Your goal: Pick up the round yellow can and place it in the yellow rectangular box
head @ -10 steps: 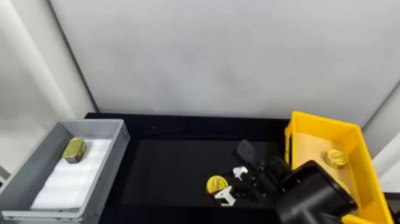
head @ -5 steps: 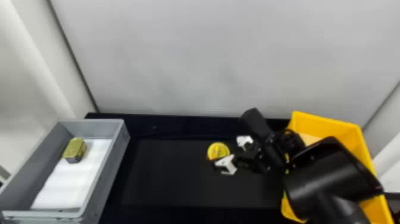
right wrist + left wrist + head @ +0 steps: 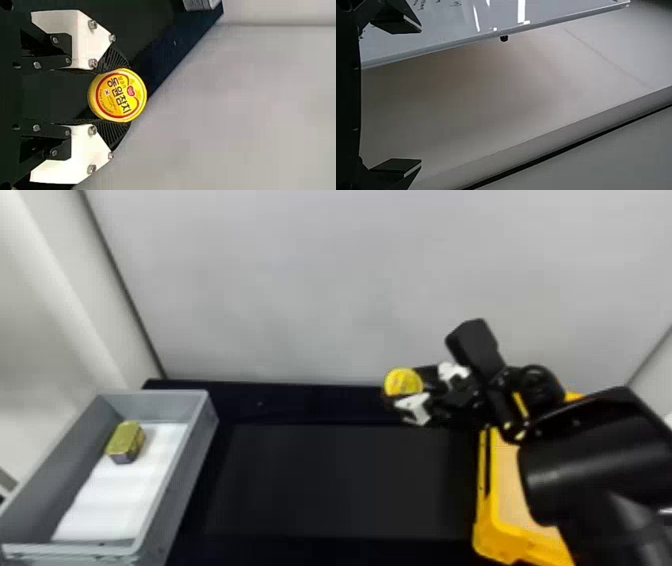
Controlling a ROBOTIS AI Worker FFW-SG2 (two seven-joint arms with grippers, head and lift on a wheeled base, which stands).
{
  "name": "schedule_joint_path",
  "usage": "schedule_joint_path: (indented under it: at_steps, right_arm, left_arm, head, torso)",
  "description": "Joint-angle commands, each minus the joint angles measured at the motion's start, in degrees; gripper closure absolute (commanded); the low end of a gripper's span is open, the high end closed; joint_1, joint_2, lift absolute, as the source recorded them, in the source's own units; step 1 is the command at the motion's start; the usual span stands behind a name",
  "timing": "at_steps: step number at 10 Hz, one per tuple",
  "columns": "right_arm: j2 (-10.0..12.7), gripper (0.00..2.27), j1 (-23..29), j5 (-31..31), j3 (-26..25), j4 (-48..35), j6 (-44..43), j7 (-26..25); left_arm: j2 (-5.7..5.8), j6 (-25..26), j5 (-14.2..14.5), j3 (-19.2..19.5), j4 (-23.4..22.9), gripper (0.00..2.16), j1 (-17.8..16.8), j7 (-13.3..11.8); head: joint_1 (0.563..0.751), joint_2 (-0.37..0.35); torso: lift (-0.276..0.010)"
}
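In the head view my right gripper point(image 3: 406, 396) is raised over the back edge of the black table, left of the yellow rectangular box point(image 3: 487, 510). It is shut on the round yellow can point(image 3: 403, 382). The right wrist view shows the can point(image 3: 117, 95) pinched between both ribbed fingertips of the right gripper point(image 3: 115, 95), its printed lid facing the camera. The box is partly hidden by the right arm. My idle left gripper point(image 3: 417, 97) stands open with nothing between its fingers in the left wrist view, beside a pale wall.
A grey bin point(image 3: 192, 440) stands on the left, holding a white liner point(image 3: 110, 500) and a gold rectangular tin point(image 3: 125, 441). The black table point(image 3: 330, 485) lies between bin and box. A pale wall point(image 3: 320, 280) rises behind the table.
My right gripper has lifted the round yellow can off the table and moved it up and rightward in the head view. The right arm now covers more of the box's far part.
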Motion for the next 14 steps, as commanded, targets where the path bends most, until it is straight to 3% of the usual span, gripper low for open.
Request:
schedule_joint_path:
  at_steps: [1, 4, 8, 14]
  right_arm:
    - [-0.65, 0.74, -0.58, 0.76, -3.21, -1.7, -0.44, -1.6]
    - [-1.44, 0.74, 1.7, 3.75, -8.31, -4.69, 0.08, -2.92]
    - [-4.34, 0.74, 3.11, 7.44, -13.49, -8.65, 1.93, -2.92]
    - [-4.34, 0.74, 8.21, 8.76, -25.36, -10.32, 1.67, -6.52]
  left_arm:
    - [-0.15, 0.0, 0.09, 0.28, -0.01, 0.1, -0.01, 0.0]
    - [-0.15, -0.09, 0.09, 0.63, -0.01, 0.1, 0.07, 0.0]
    - [-0.15, -0.09, 0.09, 0.98, -0.27, 0.1, 0.07, -0.17]
    - [-0.15, -0.09, 0.09, 1.24, -0.71, 0.1, 0.34, -0.17]
  head:
    - [0.694, 0.014]
    - [0.694, 0.014]
    - [0.694, 0.014]
    - [0.694, 0.014]
  torso:
    - [-0.06]
    - [-0.06]
    - [-0.06]
    - [-0.06]
